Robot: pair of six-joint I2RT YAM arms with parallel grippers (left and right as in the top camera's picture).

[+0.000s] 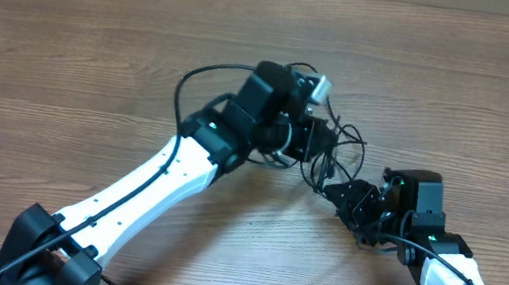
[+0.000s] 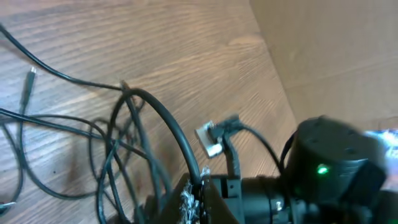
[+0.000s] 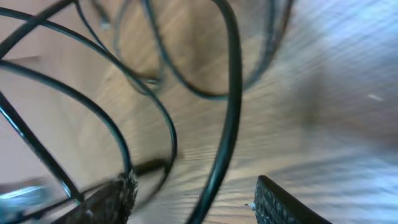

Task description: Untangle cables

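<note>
Left gripper (image 1: 323,143) is pinched shut on a strand of the cables (image 1: 341,158), likely to anchor the knot. The tangle sits mid-table between both grippers. Right gripper (image 1: 336,189) is spread with one strand running through the gap, probably lining up a pull. Wood-grain table (image 1: 98,38), bare tan panel (image 2: 336,50) at the far edge.

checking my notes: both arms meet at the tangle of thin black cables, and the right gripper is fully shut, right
Not shut. The right wrist view shows the right gripper open, a thin black cable passing between its fingers. The rest holds.
</note>
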